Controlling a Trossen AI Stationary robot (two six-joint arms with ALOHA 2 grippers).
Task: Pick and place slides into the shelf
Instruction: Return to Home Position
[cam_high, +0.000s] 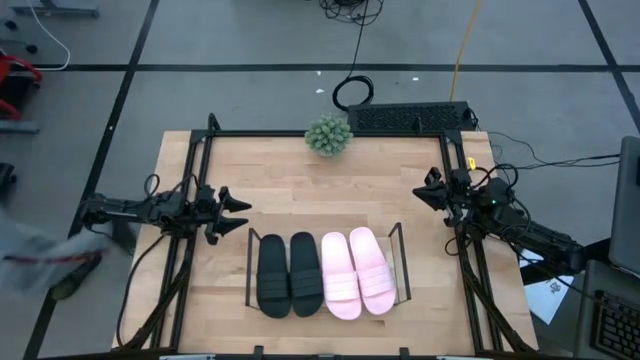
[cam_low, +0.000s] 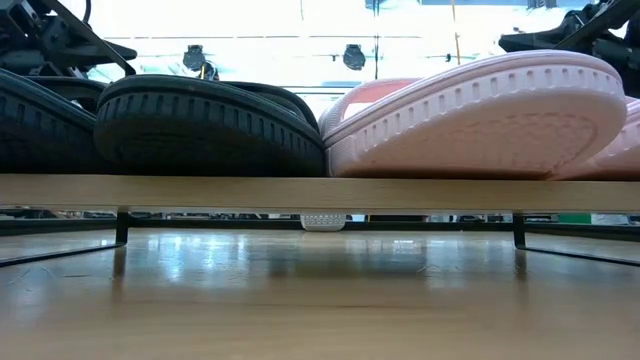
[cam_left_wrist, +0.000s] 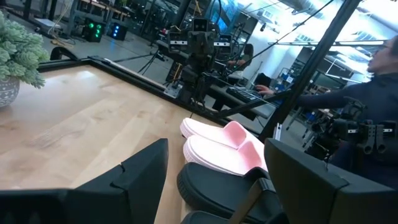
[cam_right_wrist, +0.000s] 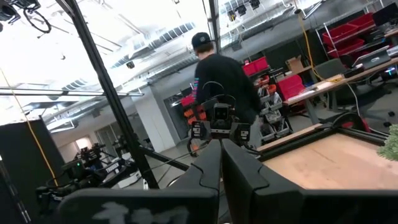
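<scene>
Since all four slides sit side by side on the shelf (cam_high: 404, 262) at lower centre of the high view, the black pair (cam_high: 283, 275) left of the pink pair (cam_high: 355, 272), what remains is tucking the arms away cleanly. From where I stand, the left gripper (cam_high: 237, 213), fingers spread and empty, hangs just left of the shelf; I'd draw it straight back, clear of the frame. At mid-right the right gripper (cam_high: 431, 189), fingers together on nothing, is well apart from the plant (cam_high: 328, 135)
</scene>
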